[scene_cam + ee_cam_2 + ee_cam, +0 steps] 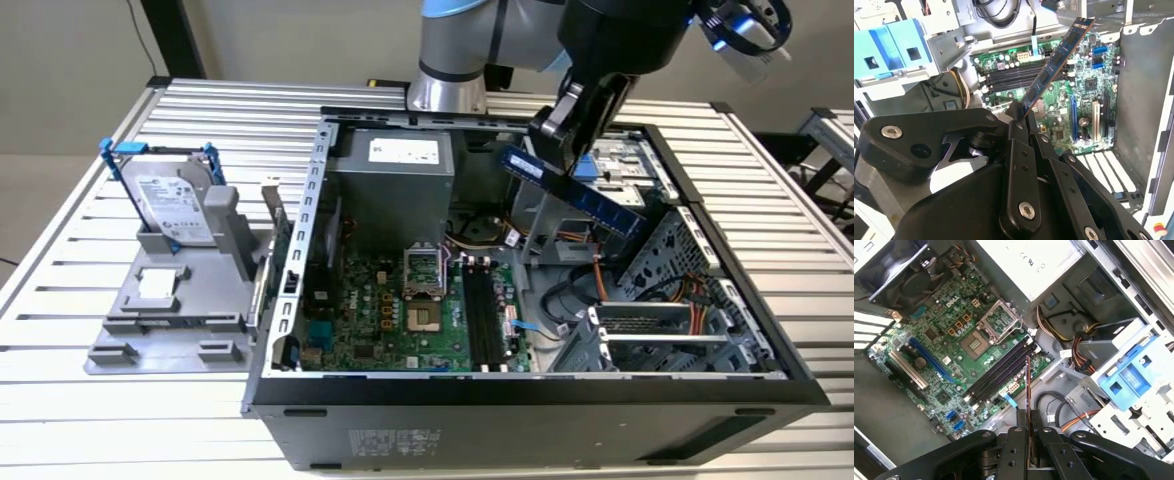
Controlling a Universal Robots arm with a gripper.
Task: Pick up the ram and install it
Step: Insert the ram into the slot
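Hand upright — ram in grip

A hard drive sits, seemingly slotted, in a grey holder beside an open case.

1. In the exterior view we stand off the arm, high and in front of the open computer case. We look down into it, with the slatted counter around it.
2. In the first wrist view we sit close behind the gripper, facing along it at the motherboard. The ram shows edge-on.
3. In the second wrist view we sit equally close and see the ram's face obliquely.
4. All three views share the motherboard and its black slots.
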